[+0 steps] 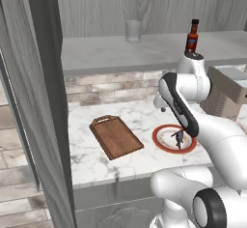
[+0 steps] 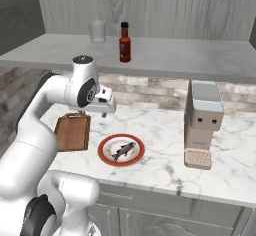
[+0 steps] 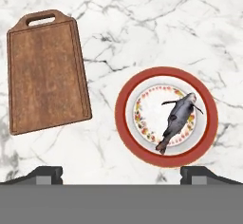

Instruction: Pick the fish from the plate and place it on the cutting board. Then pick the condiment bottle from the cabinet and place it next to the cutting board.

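The small dark grey fish (image 3: pixel 178 119) lies on the orange-rimmed plate (image 3: pixel 124 118), head toward the far right. Left of the plate lies the brown wooden cutting board (image 3: pixel 47 76), handle cut-out at its far end, nothing on it. My gripper (image 3: pixel 121 173) hangs open above the counter, over the strip between board and plate, holding nothing. From the right base view the gripper (image 2: pixel 104 113) sits above and to the left of the plate (image 2: pixel 106 152). The condiment bottle (image 2: pixel 124 42) stands upright on the cabinet shelf (image 2: pixel 175 55).
A clear drinking glass (image 2: pixel 97 31) stands on the shelf left of the bottle. A beige coffee machine (image 2: pixel 202 122) stands on the marble counter (image 2: pixel 165 130) right of the plate. The cabinet's tall grey side panel (image 1: pixel 34 101) rises at the far left.
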### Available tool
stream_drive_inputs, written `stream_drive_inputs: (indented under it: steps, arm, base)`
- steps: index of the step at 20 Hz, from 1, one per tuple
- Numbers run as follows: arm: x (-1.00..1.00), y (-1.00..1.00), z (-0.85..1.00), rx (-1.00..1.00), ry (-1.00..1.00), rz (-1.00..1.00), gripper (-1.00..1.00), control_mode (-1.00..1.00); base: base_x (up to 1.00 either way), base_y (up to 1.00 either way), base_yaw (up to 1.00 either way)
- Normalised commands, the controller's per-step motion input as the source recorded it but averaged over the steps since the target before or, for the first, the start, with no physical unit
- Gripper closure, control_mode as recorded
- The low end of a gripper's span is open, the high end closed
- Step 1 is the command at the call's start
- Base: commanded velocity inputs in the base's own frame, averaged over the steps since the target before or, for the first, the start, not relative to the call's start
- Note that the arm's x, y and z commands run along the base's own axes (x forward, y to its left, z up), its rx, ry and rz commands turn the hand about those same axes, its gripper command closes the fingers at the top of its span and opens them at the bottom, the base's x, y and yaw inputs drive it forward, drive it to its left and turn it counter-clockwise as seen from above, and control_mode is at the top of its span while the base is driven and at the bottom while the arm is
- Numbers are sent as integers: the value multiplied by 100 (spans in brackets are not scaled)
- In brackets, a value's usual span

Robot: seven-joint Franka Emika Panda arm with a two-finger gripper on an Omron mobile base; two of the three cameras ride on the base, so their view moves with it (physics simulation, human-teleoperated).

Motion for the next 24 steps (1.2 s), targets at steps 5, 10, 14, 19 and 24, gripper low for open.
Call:
stream_drive_inputs:
  steps: [5, 10, 14, 19, 24]
  arm:
    - [0, -18, -23, 0, 0, -7, -100, -100]
    - [0, -21, -22, 0, 0, -10, -100, -100]
    - [0, -22, -24, 0, 0, -11, -100, -100]
    - [0, -16, -21, 0, 0, -10, -100, -100]
    - [0, -8, -17, 0, 0, -8, -100, -100]
  base:
    - [0, 0, 0]
    - [0, 0, 0]
    - [0, 0, 0]
    - [0, 0, 0]
    - [0, 0, 0]
